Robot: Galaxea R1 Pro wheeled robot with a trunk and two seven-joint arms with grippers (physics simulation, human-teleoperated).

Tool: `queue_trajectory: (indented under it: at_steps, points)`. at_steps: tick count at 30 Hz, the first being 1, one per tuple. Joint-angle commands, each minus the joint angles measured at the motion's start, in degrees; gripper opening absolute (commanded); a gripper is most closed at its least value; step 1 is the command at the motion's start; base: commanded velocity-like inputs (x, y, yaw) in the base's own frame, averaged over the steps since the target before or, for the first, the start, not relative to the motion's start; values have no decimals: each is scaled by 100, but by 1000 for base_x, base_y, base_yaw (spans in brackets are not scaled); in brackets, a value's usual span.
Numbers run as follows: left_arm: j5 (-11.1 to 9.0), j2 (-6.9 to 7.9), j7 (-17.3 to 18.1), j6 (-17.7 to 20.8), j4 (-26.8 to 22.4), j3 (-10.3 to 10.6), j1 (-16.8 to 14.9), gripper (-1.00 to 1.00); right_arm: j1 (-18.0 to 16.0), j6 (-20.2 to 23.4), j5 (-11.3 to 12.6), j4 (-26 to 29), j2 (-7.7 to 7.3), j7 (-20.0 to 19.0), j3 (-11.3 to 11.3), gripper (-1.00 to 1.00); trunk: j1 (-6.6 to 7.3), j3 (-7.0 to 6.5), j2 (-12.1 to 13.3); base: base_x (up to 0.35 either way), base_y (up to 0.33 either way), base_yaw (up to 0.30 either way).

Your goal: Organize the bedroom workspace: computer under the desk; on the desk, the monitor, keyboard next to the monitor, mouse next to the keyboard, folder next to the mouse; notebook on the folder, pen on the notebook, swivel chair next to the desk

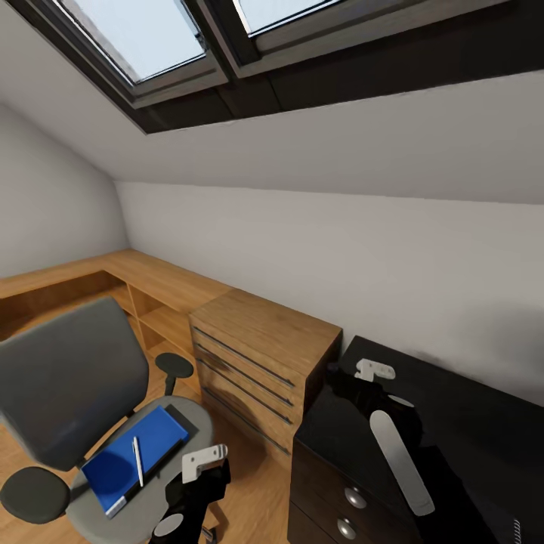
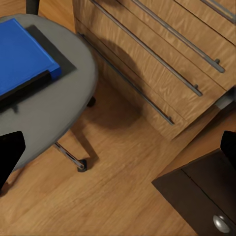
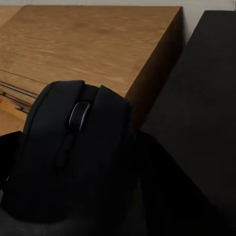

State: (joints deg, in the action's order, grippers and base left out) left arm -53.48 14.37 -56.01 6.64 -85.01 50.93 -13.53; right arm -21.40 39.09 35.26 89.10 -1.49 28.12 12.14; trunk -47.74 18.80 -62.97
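Black and scroll-wheeled, the mouse [image 3: 73, 152] sits clamped in the right gripper [image 1: 361, 393] at the lower right of the head view, above a dark cabinet [image 1: 453, 423] beside the wooden drawer unit [image 1: 261, 355]. At lower left, the grey swivel chair [image 1: 68, 385] carries the blue folder [image 1: 132, 452] with a white pen [image 1: 138, 461] lying on it. The left gripper [image 1: 198, 483] hangs just beside the seat's edge at bottom centre, its fingers spread wide over the wooden floor [image 2: 98, 196].
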Motion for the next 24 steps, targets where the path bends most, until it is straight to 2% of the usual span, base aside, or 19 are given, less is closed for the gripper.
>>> queue_trajectory:
  at_steps: [1,5,18,24]
  points:
    - [-8,4,-35,35,-8,15,-9,100,-5,-9,75,15,0,78,10,-100,-1,7,-5,0,0,0]
    - [-6,4,-24,50,-7,24,-9,100,-2,-30,70,24,0,87,-9,-100,-1,3,-5,-121,88,-40]
    - [10,13,-43,54,-42,14,-9,100,5,-50,68,-5,-18,71,-128,-100,-1,-59,-5,-253,219,-252]
    - [9,5,-50,56,-42,51,-9,100,5,-51,76,-1,-18,77,-239,-100,-1,-65,-5,-242,-58,-213]
